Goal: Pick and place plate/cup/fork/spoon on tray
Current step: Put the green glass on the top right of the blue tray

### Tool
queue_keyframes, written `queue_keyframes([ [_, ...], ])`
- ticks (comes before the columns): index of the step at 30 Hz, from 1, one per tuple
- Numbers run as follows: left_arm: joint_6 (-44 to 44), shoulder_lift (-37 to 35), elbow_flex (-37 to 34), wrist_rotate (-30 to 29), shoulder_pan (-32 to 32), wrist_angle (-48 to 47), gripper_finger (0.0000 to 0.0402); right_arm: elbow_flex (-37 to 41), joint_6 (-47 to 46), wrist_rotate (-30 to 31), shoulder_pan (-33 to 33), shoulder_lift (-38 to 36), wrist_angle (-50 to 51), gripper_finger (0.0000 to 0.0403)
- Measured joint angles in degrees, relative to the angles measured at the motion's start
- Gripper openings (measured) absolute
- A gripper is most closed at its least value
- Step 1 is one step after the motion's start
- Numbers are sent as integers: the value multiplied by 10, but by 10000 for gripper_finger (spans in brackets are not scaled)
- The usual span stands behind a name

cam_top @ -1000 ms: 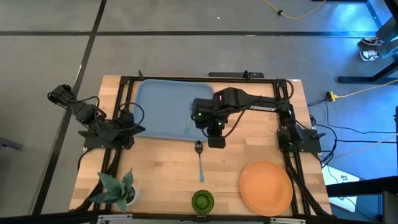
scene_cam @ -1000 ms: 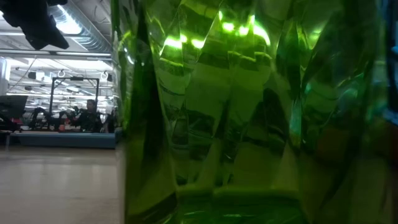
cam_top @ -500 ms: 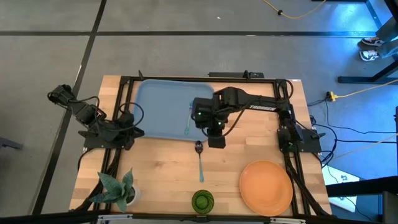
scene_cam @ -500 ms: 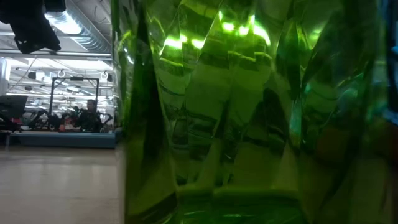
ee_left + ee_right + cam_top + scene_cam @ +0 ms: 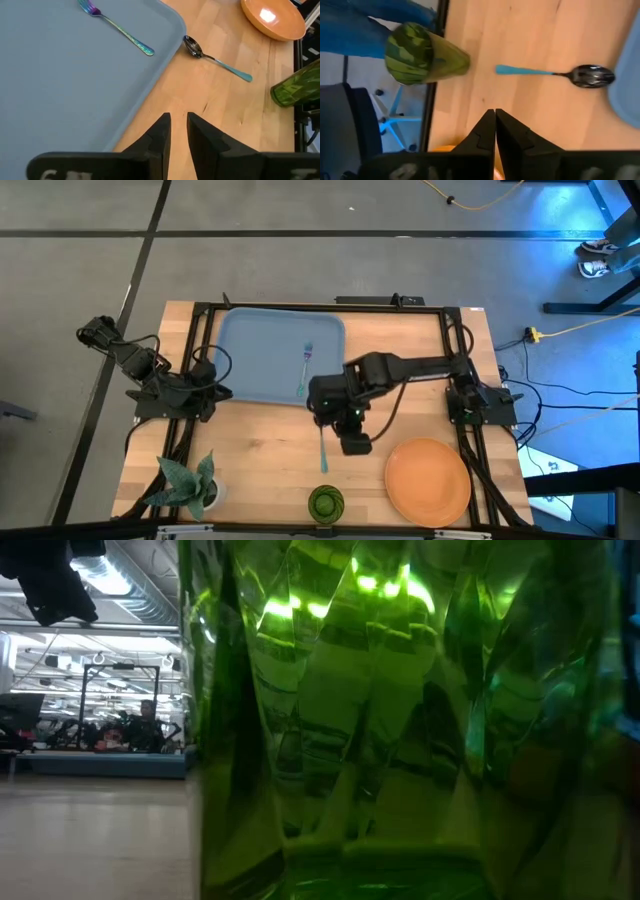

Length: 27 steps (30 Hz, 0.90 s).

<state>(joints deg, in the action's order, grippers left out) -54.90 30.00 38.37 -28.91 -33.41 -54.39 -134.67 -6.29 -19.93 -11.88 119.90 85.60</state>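
Note:
The fork lies flat on the blue-grey tray, near its right rim. The spoon lies on the wood just in front of the tray, bowl toward the tray. The green cup stands at the near edge, and the orange plate rests to its right. My right gripper hangs shut and empty above the table by the spoon; the arm covers the spoon's bowl in the high view. My left gripper waits at the tray's near left corner, with a narrow gap between its fingers.
A potted plant stands at the near left corner. A black frame runs around the table's far edge and sides. Bare wood lies between the tray and the near edge. The cup fills most of the low view.
My right gripper has swung away from the fork on the tray toward the table's near edge and now hangs over the spoon's bowl. The fork stays lying on the tray. The spoon, cup and plate have not moved.

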Motion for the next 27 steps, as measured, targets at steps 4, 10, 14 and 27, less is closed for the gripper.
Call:
queue_keyframes([
  [4, 0, 0, 0, 0, 0, 0, 56, 0, -27, -6, -18, 0, -12, 5],
  [10, 0, 0, 0, 1, 0, 0, 57, 0, -104, -7, -22, 0, -55, 22],
  [14, 8, 0, 0, 1, 0, 0, 57, 0, -129, -6, -22, 0, -53, 23],
  [27, 30, 0, 0, 30, 0, 0, 57, 0, -102, 3, -27, 0, -73, 5],
])
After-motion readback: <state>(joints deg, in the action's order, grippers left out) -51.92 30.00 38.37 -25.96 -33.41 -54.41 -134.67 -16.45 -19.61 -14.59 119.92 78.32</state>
